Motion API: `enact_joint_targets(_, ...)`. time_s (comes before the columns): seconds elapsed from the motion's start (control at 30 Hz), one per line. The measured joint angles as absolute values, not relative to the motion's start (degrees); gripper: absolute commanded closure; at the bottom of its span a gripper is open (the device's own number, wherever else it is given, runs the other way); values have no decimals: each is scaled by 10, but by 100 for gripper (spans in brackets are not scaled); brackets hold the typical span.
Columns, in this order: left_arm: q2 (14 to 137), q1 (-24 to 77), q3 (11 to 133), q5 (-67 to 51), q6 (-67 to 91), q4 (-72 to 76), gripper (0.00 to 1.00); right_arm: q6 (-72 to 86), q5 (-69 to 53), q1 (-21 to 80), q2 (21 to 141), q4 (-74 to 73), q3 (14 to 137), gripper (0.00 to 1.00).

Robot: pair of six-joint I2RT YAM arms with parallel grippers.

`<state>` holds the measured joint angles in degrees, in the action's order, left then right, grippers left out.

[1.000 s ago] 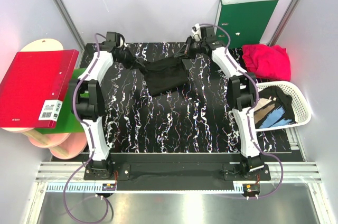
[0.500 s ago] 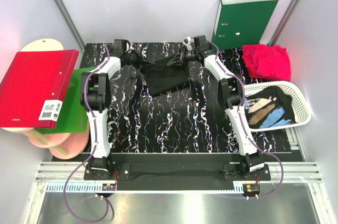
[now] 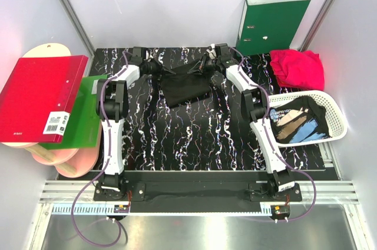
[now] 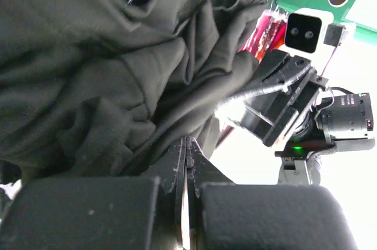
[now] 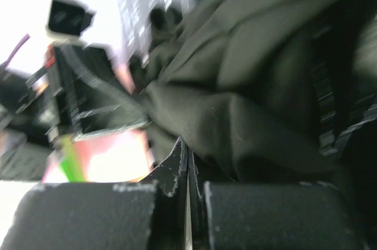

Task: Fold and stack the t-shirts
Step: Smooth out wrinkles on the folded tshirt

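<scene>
Far back on the marbled table (image 3: pixel 177 144), midway between the two arms: black t-shirt (image 3: pixel 185 88), folded into a compact rectangle. Long axis left to right along its taut far edge, strung between left gripper (image 3: pixel 160 70) and right gripper (image 3: pixel 199 68); slack bulk spreading toward the near side and slightly right. Both grippers clamped tight on the cloth, one at each end. Seen from above: crimson-pink t-shirt (image 3: pixel 297 67) heaped at the far right corner, printed t-shirt (image 3: pixel 300 123) lying in the white basket (image 3: pixel 337 114), green binder (image 3: pixel 274 23) upright behind. Seen from the left wrist only: fingers (image 4: pixel 203 173) pressed together on a dark fold, creases fanning away. From the right wrist: same pinch, heavily blurred.
</scene>
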<state>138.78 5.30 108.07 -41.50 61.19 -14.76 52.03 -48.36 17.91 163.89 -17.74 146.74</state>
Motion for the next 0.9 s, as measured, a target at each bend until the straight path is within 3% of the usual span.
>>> enact_joint_targets(0.23, 1388, 52, 1116, -351, 548, -205, 100, 496, -369, 180, 1666, -169, 1505, 97)
enact_joint_targets(0.47, 1390, 51, 1129, -329, 509, -248, 100, 480, -317, 180, 1677, -150, 1529, 73)
enact_joint_targets(0.57, 1388, 51, 1129, -327, 497, -256, 100, 472, -306, 181, 1675, -144, 1534, 47)
enact_joint_targets(0.6, 1386, 51, 1129, -327, 495, -260, 99, 468, -306, 181, 1673, -143, 1534, 18)
enact_joint_targets(0.63, 1383, 51, 1129, -327, 493, -263, 83, 465, -305, 181, 1667, -143, 1531, 0)
enact_joint_targets(0.7, 1372, 53, 1129, -328, 492, -268, 60, 458, -305, 181, 1637, -140, 1501, 0)
enact_joint_targets(0.73, 1365, 54, 1129, -328, 487, -270, 32, 447, -302, 181, 1612, -141, 1478, 0)
enact_joint_targets(0.8, 1342, 56, 1129, -329, 481, -271, 1, 428, -293, 179, 1560, -146, 1433, 0)
enact_joint_targets(0.9, 1300, 61, 1127, -330, 478, -270, 1, 399, -283, 171, 1463, -153, 1365, 0)
